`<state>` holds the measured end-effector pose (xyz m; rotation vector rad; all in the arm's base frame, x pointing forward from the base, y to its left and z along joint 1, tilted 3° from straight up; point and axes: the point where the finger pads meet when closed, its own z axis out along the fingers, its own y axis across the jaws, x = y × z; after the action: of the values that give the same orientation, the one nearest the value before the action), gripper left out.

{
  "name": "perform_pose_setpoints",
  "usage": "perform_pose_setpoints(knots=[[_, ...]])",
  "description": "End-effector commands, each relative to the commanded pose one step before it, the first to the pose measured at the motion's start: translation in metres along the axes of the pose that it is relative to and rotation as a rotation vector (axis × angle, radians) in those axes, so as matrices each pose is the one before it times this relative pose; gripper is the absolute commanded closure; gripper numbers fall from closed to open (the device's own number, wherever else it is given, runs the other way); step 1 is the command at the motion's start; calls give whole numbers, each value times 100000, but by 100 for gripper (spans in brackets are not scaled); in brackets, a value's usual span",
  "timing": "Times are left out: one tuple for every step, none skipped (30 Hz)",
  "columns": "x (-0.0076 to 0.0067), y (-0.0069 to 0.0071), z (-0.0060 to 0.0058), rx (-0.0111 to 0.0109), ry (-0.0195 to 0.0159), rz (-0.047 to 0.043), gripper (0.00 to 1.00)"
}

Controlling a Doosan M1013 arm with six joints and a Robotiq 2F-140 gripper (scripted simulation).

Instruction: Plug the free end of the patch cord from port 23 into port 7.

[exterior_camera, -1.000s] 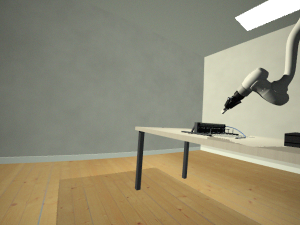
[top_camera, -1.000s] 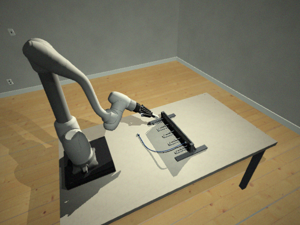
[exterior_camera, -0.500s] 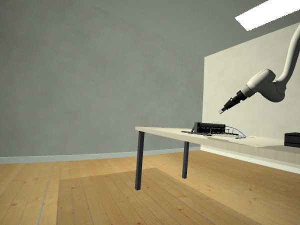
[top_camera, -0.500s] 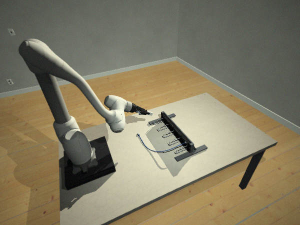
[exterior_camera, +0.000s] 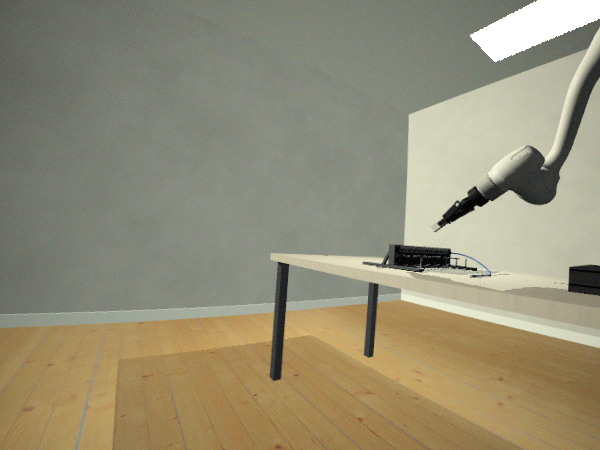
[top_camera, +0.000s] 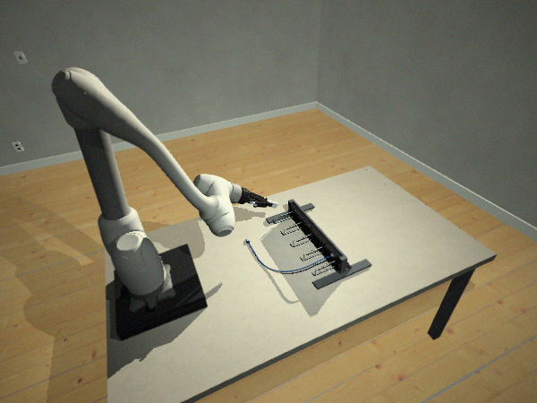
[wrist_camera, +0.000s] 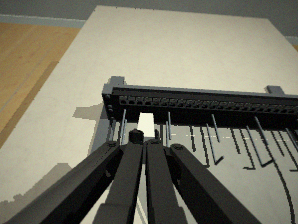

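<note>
The gripper (top_camera: pixel 273 204) (exterior_camera: pixel 436 228) (wrist_camera: pixel 146 126) is shut with nothing between its pale fingertips. It hangs in the air, tilted down, in front of and above the rack's left end. The black rack (top_camera: pixel 317 234) (exterior_camera: pixel 420 256) (wrist_camera: pixel 200 116) stands on the table with its row of ports facing the arm. The blue patch cord (top_camera: pixel 282 271) (exterior_camera: pixel 475 261) runs from a port near the rack's right end, bowing above the table. Its free end (top_camera: pixel 247 242) (exterior_camera: pixel 489 273) lies near the table on the arm's side, away from the fingers. Port numbers are too small to read.
Several thin cable-guide rods (top_camera: pixel 302 243) (wrist_camera: pixel 213 131) stick out from the rack's front. The rack's grey feet (top_camera: pixel 324 282) rest on the table (top_camera: pixel 403 224) (wrist_camera: pixel 185 50). The arm's black base block (top_camera: pixel 194 279) (exterior_camera: pixel 585 280) stands to the left of the cord's free end in the top view.
</note>
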<state>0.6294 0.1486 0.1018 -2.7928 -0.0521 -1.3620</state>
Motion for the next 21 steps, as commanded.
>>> perform_pose_setpoints(knots=[[27, 25, 2222, 176, 142, 36, 100], [-4, 6, 843, 1, 0, 0, 100], [0, 0, 0, 0, 0, 0, 100], [0, 0, 0, 0, 0, 0, 100], [-3, 7, 869, -1, 0, 0, 100], [-3, 7, 880, 0, 0, 0, 100], [-4, 7, 875, 0, 0, 0, 100], [-4, 7, 855, 0, 0, 0, 100], [-3, 6, 818, 0, 0, 0, 100], [-3, 6, 767, 0, 0, 0, 100], [-3, 5, 701, 0, 0, 0, 100], [-3, 5, 623, 0, 0, 0, 100], [-2, 4, 536, 0, 0, 0, 100], [-2, 3, 442, 0, 0, 0, 100], [-1, 3, 346, 0, 0, 0, 100], [-1, 2, 252, 0, 0, 0, 100], [-1, 1, 165, 0, 0, 0, 100], [-1, 1, 91, 0, 0, 0, 100], [0, 0, 36, 0, 0, 0, 100], [0, 0, 0, 0, 0, 0, 100], [0, 0, 0, 0, 0, 0, 100]])
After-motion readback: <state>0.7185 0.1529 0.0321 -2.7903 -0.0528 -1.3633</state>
